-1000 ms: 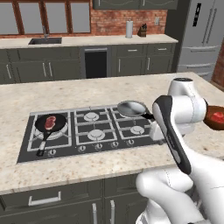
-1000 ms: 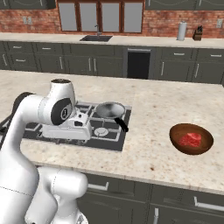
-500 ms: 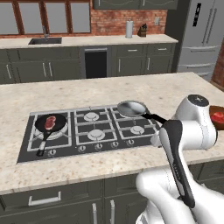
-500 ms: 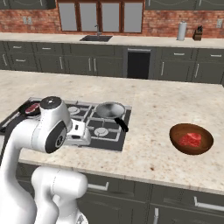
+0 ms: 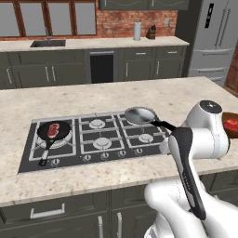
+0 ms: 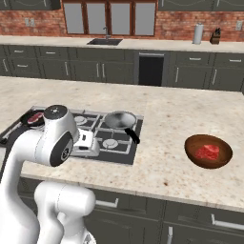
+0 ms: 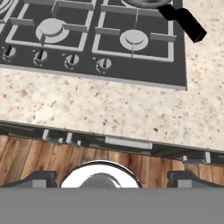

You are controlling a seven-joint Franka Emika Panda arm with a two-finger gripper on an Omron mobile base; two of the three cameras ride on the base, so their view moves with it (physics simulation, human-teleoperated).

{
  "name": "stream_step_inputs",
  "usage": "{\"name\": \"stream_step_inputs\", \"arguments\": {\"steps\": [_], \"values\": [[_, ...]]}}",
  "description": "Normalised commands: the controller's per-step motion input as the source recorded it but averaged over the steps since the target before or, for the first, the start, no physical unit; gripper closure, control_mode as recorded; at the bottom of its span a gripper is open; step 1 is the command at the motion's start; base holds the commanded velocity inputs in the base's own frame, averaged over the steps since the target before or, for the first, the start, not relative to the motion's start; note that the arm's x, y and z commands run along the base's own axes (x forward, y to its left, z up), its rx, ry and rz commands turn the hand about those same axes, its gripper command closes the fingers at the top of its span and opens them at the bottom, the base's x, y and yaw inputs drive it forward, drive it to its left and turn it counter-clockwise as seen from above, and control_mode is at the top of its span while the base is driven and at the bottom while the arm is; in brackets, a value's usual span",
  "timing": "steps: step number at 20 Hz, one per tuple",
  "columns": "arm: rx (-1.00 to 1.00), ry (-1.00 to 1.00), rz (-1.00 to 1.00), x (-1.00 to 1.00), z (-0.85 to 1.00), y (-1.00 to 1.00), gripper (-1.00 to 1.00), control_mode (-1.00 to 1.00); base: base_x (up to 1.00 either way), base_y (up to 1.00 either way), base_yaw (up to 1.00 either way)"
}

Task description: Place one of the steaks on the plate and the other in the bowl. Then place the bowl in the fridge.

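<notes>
Left base view: taking the hob [image 5: 100, 137] as the landmark, a black frying pan [image 5: 54, 131] sits on its far-left burner with one steak [image 5: 53, 129] lying in it, so this piece is not yet moved to a plate. A shiny silver pan [image 5: 140, 115] rests on the hob's back-right burner, its dark handle pointing away to the right. Off the hob's right side, past the white arm, the rim of the bowl [image 5: 231, 122] shows on the desk [image 5: 116, 100] with red meat inside. The fridge [image 5: 211, 39] stands well beyond the hob, at the far right of the room.

Right base view: the bowl [image 6: 208, 151] sits on the desk well to the right of the hob [image 6: 95, 136], and the second steak [image 6: 208, 152] lies flat in its middle; that half of the sorting looks done. The tool [image 6: 87, 143] hangs over the floor in front of the hob, apart from both pans, holding nothing. I judge the arm is folded low and close to the body so the base can reposition.

Hand view: the camera looks down past the hob's front-right knobs [image 7: 103, 64] to the desk edge and the wooden floor [image 7: 65, 159]. The fingertips [image 7: 39, 179] stand at the frame's two sides, spread wide and released, with nothing between them.
</notes>
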Motion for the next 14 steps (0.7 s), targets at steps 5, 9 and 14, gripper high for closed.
{"name": "stream_step_inputs", "arguments": {"steps": [5, 9, 14], "values": [[0.0, 0.0, 0.0, 0.0, 0.0, 0.0, -1.0, 1.0, 0.0, 0.1, 0.0], [0.0, 0.0, 0.0, 0.0, 0.0, 0.0, -1.0, 1.0, -0.02, 0.35, 0.0], [0.0, 0.0, 0.0, 0.0, 0.0, 0.0, -1.0, 1.0, -0.13, 0.52, 0.0]]}}
